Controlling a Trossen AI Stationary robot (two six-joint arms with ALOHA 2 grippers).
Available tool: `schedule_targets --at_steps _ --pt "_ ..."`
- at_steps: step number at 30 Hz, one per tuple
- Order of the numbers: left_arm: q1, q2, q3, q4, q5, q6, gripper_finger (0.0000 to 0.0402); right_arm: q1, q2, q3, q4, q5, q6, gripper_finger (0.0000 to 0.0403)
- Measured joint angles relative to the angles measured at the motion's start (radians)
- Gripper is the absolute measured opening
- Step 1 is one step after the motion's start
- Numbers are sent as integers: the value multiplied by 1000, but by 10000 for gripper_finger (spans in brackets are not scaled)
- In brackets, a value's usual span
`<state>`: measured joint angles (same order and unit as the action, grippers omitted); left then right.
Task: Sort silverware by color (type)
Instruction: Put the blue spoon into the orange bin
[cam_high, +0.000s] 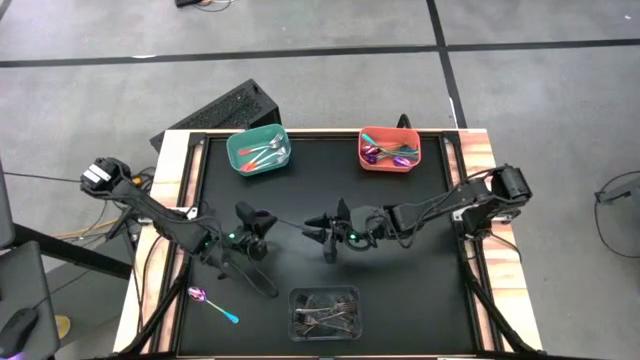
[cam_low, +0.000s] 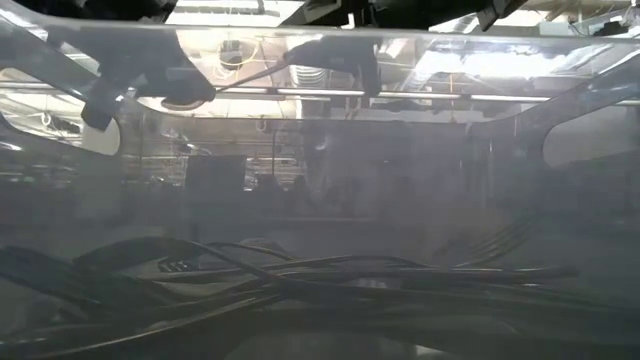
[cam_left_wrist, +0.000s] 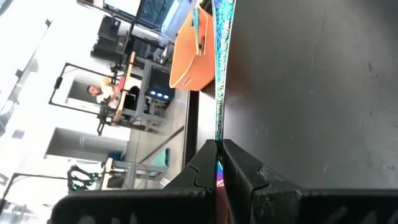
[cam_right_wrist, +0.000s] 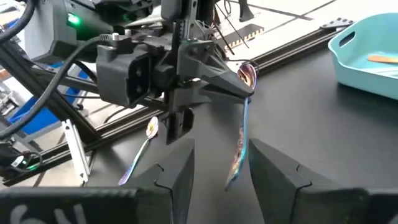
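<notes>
A black mat (cam_high: 400, 290) is covering the table, with grey floor lying all around it. Over the middle of the mat the left gripper (cam_high: 262, 222) is clenching a teal-handled utensil (cam_right_wrist: 239, 146) by its shiny head, the handle sticking out from the fingertips towards the right gripper. The right gripper (cam_high: 318, 232) is facing it from just beside, its fingers spread apart on either side of that handle and not touching it. Beyond the left gripper, at the far edge of the mat, a teal bin (cam_high: 259, 151) is holding several utensils; beyond the right gripper an orange bin (cam_high: 390, 150) is holding more. Behind the left gripper, near the mat's near-left corner, a loose spoon (cam_high: 213, 305) is lying flat. A clear tray (cam_high: 326, 314) of grey cutlery is sitting at the near edge, below both grippers.
</notes>
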<state>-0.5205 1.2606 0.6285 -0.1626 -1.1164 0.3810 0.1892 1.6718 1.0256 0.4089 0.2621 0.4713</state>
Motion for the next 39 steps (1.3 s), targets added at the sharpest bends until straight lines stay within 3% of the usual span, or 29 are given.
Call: schedule_targets --at_steps 10,23,27,33,39 --pt "0 0 0 49 -32 25 0 0 0 0 -13 0 3 141" --pt "-2 0 0 56 -14 -4 0 -11 -2 0 -43 21 -9 13" --pt "0 0 0 66 -13 -61 2 -21 -3 0 -71 85 -25 10" --pt "-4 -1 2 47 -4 -220 44 -50 -101 0 -311 267 -54 6" --pt "-25 -1 2 -135 11 -460 96 -97 -296 0 -641 289 -69 6"
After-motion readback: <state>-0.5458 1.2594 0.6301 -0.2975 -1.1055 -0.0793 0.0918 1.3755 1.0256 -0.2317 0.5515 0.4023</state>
